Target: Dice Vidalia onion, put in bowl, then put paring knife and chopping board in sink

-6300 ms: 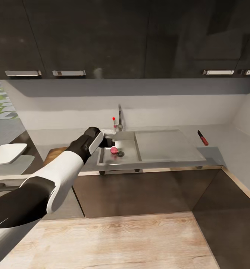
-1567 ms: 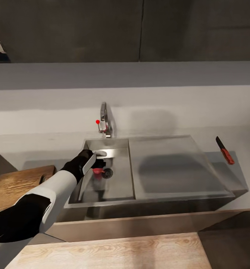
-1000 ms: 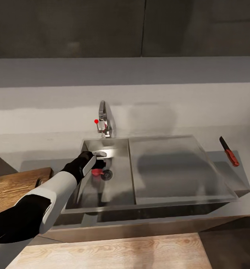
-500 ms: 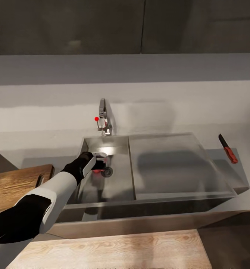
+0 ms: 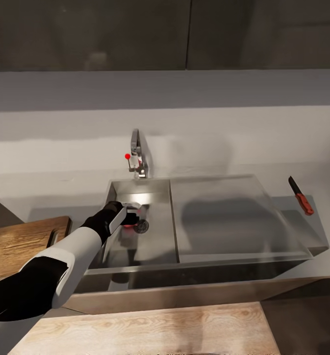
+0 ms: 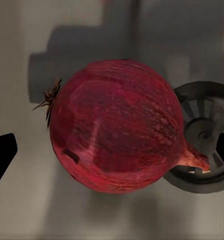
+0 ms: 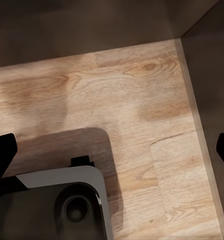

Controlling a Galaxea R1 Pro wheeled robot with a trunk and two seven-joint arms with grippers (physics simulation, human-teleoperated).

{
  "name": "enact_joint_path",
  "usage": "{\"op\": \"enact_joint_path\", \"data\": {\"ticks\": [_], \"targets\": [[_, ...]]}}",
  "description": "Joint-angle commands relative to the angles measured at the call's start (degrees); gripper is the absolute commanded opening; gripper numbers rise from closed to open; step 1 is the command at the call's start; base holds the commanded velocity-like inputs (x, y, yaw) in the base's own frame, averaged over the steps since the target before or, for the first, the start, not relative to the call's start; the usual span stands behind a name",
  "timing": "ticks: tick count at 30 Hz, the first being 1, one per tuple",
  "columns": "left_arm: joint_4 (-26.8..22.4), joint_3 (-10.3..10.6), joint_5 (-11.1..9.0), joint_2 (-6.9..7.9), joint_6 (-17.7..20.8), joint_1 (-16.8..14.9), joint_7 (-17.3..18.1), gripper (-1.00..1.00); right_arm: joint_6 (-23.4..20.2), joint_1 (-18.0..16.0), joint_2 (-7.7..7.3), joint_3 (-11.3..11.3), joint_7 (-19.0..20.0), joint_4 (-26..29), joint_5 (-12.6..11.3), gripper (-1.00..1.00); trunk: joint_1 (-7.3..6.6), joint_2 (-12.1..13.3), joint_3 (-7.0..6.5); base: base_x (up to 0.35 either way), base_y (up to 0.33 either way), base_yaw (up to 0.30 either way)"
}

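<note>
Straddling the Vidalia onion (image 6: 117, 125) beside the sink's (image 5: 157, 187) drain (image 6: 204, 135), the spread left gripper (image 6: 112, 155) risks squirting the round bulb away if its fingers close off-centre.

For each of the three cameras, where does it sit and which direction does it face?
Head view: on the head, facing down at the sink; the left arm shows.
Left wrist view: near the left gripper, facing the Vidalia onion and drain.
Right wrist view: near the right gripper, facing the wooden floor.
Shared: head and left wrist views both show the onion.
</note>
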State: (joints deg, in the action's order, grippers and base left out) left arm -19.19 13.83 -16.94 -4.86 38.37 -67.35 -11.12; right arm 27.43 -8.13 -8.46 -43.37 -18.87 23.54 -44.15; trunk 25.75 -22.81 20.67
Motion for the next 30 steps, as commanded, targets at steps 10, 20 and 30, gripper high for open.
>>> {"op": "enact_joint_path", "data": {"ticks": [10,20,30], "targets": [[-0.1,0.4,-0.6,0.03,0.2,-0.1,-0.4,1.00,0.2,-0.1,-0.06,-0.5,-0.4,0.1,-0.4,1.00,0.03,-0.1,0.96,0.000,0.000,0.000],[0.0,0.4,-0.6,0.03,0.2,-0.1,-0.4,1.00,0.2,-0.1,-0.06,-0.5,-0.4,0.1,-0.4,1.00,0.03,-0.1,1.37,0.000,0.000,0.000],[0.0,0.4,-0.6,0.03,0.2,0.0,-0.4,1.00,0.2,0.0,-0.15,-0.5,-0.4,0.1,-0.3,1.00,0.03,-0.1,1.38,0.073,-0.032,0.000]]}}
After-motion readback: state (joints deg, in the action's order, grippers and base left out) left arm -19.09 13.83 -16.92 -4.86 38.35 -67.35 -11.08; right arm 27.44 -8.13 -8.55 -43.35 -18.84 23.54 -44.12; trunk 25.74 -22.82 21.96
